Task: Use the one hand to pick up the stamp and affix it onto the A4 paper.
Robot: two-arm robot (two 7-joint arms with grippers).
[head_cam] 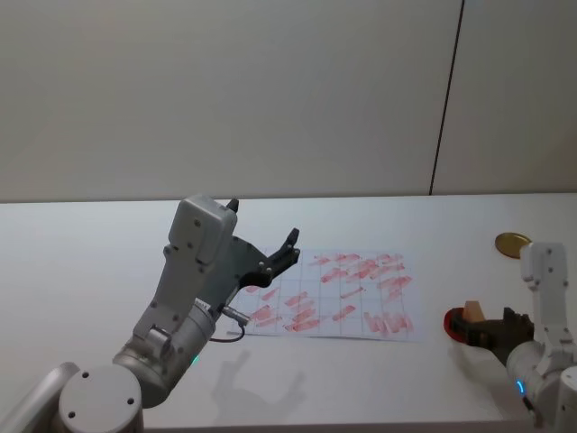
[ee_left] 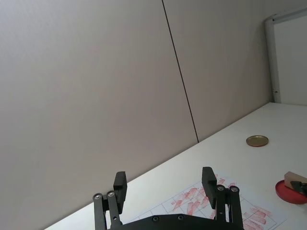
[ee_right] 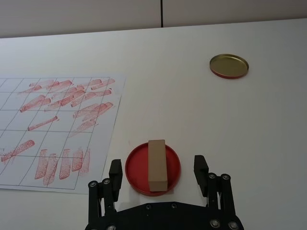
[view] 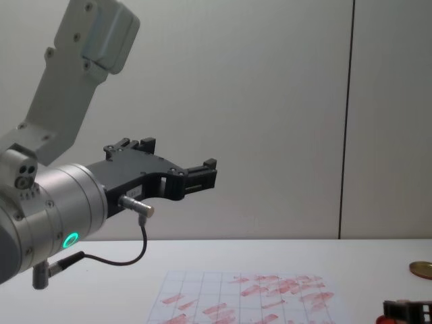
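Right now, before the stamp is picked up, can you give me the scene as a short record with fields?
stamp: pale wooden block lying on the red disc, not gripped
A4 paper: flat on the table, to the left of the red disc, covered with many red marks
right gripper: fingers open, straddling the red disc, not touching the stamp
left gripper: fingers open, raised in the air near the paper's left edge
gold disc: on the table beyond the red disc, apart from it

Readable text: none is showing anywhere.
A4 paper (ee_right: 62,129): its red stamp marks (ee_right: 48,165) are showing as oblong blots, no letters legible.
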